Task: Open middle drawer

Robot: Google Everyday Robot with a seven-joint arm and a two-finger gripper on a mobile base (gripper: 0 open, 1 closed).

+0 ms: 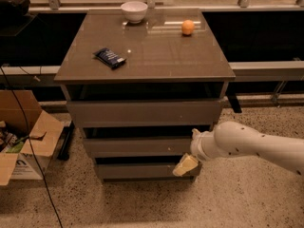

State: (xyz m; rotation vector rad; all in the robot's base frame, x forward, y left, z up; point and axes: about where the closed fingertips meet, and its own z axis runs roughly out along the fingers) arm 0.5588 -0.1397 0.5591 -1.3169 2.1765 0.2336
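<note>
Far to the left of the gripper [190, 151], a cardboard box [26, 137] sits on the speckled floor. Up and to its left, a dark snack packet [110, 57] lies on the cabinet top [142, 65], with a white bowl [134, 11] farther back and an orange [187, 27] almost straight above the gripper. The middle drawer [135, 147] stretches leftward from the gripper, between a taller front above and a shorter one below. The gripper sits at that drawer's right end; it is open. The white arm [256, 146] runs off to its right.
</note>
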